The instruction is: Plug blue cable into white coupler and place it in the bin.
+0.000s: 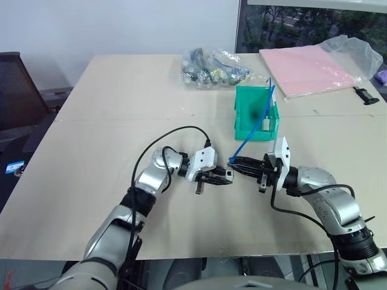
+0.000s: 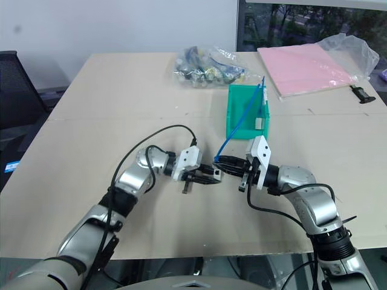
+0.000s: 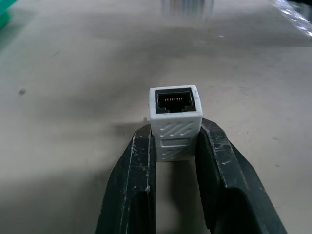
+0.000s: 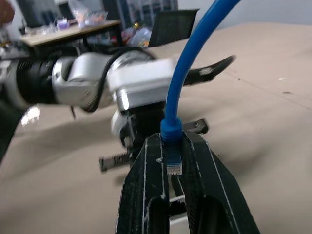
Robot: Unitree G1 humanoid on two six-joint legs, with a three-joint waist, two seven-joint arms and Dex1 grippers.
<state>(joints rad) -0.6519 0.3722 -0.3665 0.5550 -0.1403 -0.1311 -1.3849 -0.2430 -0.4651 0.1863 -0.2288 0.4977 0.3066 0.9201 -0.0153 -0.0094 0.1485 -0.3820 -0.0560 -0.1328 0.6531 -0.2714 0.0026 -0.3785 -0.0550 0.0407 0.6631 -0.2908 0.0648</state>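
Observation:
My left gripper is shut on the white coupler, a small boxy block held between the two black fingers with its dark socket facing outward. Opposite it, almost tip to tip above the table, my right gripper is shut on the blue cable just behind its clear plug. In the right wrist view the plug points down between the fingers. From there the cable rises and runs back into the teal bin, which stands upright just beyond both grippers.
A clear bag of mixed parts lies behind the bin. At the back right, a flat pink pad lies beside a crumpled clear bag and a small black item. A dark chair stands off the table's left edge.

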